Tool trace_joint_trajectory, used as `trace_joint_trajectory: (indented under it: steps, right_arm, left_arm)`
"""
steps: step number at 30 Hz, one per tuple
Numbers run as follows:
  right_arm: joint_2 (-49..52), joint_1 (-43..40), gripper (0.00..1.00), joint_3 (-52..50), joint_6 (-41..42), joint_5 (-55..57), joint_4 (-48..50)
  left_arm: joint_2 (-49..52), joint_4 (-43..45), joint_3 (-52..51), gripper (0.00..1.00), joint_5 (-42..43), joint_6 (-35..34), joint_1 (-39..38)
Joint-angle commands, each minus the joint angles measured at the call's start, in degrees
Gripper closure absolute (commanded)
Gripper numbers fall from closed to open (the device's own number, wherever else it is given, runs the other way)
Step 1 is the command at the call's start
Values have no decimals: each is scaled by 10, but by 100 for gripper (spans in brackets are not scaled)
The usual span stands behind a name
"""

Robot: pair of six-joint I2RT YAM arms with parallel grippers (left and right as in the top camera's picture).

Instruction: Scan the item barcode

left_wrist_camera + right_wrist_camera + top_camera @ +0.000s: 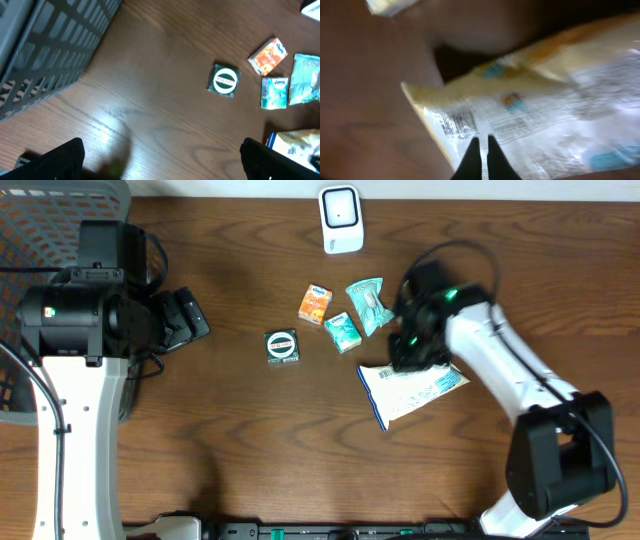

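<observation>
1. Basket (40, 220): grey mesh, at the bench's (240, 440) far-left corner. The left arm covers much of its interior, so its contents cannot be told.
2. Left fingers (185, 320): released, spread wide, just beside the basket and well apart from every packet. In the left wrist view they (62, 157) frame bare wood.
3. Bare wood runs from the left fingers to the green packet (283, 346).
4. Centre cluster, all lying flat: green packet, orange packet (315, 302), teal pack (343, 331) and teal pouch (368, 302). The last two lie near each other.
5. White scanner (341, 218): upright at the far edge, beyond the cluster.
6. Bag (415, 388): white and yellow, flat, right of centre, just beside the teal pouch. Its barcode (460, 122) faces up near one edge.
7. Right fingers (408, 358): clenched together at the bag's far-left edge. In the right wrist view the tips (475, 157) lie over the bag, just beside the barcode. Whether film is pinched cannot be told.
8. Right of the bag, only the right arm crosses the wood.
</observation>
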Motion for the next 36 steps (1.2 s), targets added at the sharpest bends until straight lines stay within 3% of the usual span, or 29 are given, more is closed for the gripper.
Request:
trace_joint_trajectory:
  steps: [1,7,14,22,31,36]
  right_arm:
    - [1,38,99,-80,38,10,58]
    - [1,110,99,-155,46,1,127]
    - [-12,156,99,-99,45,12,28]
    - [-16,115,99,37,102,250,-103]
    - [-12,27,99,-14,56,210,-41]
    - [-12,-23,97,-120,54,237,91]
  left_arm:
    - [2,0,-2,2,-5,-2,3]
    - [2,0,-2,2,-5,-2,3]
    - [2,0,-2,2,-5,-2,3]
    - [2,0,-2,2,-5,-2,3]
    - [2,0,-2,2,-5,-2,3]
    - [2,0,-2,2,-5,-2,3]
